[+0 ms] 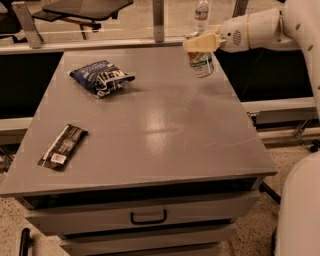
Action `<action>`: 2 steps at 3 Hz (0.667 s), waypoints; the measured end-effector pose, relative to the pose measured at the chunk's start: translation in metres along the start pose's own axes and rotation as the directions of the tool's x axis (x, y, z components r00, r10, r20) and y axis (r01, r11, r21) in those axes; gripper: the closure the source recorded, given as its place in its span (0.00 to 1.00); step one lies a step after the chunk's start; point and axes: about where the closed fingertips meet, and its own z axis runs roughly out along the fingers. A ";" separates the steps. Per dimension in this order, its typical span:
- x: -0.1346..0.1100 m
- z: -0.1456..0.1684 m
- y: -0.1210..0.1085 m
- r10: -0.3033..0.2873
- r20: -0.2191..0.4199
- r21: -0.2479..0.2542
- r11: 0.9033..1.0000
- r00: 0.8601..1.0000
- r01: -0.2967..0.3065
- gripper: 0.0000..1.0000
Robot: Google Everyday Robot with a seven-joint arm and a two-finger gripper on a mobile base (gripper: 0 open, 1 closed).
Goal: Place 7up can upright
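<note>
**Ben:** Where is the can (202,65)?

**Mia:** At the far right corner of the table (165,130). It leans a little to the left, with its shiny top at the tool (201,44).

**Ben:** Does the tool have hold of it?

**Mia:** I think so. The tool is closed snug on the top of the can. The white arm (260,30) reaches in from past the right side of the table.

**Ben:** Is the can sitting on the table?

**Mia:** Its bottom hangs a little above the table top.

**Ben:** So what step is this?

**Mia:** My guess is the putting-down step, and it is almost done. Next the tool should lower the can so it rests flat. Then it should let go gently and lift straight up, so it does not knock the can over.

**Ben:** What could go wrong?

**Mia:** The can is near the right edge of the table. A bump could tip it or push it off.

**Ben:** What else is around?

**Mia:** A dark blue bag (101,78) lies at the far left of the table. A thin dark bar (63,146) lies near the left edge. Both are well apart from the can. A clear bottle (201,11) stands behind the table, past its far edge. A drawer (148,218) is under the front of the table.

**Ben:** Is anything in the way?

**Mia:** No, nothing is close to the can.
</note>
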 end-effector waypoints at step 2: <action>-0.018 -0.045 0.004 0.010 0.322 0.018 1.000 0.947 -0.017 1.00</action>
